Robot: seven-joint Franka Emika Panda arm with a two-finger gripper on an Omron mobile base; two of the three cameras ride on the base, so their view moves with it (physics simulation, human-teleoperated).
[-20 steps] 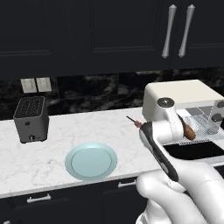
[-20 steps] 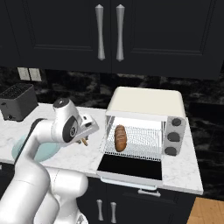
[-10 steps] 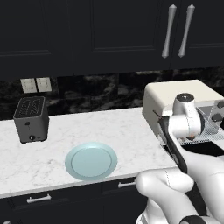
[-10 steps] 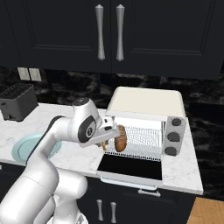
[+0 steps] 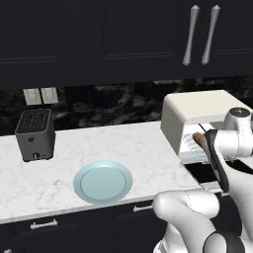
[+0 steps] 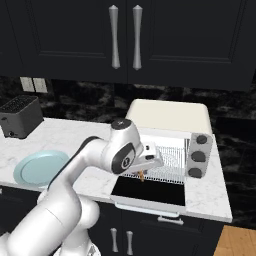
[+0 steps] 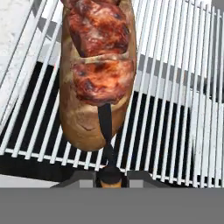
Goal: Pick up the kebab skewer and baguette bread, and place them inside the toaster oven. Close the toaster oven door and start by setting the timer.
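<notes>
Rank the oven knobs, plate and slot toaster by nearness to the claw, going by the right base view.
1. Oven knobs, just right of the claw.
2. Plate, on the counter to its left.
3. Slot toaster, far left by the wall.

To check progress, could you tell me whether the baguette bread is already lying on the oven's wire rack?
Yes, the baguette bread lies on the wire rack, beneath the kebab skewer.

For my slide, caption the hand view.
Gripper shut on the kebab skewer, held above the baguette bread on the toaster oven's wire rack.
</notes>
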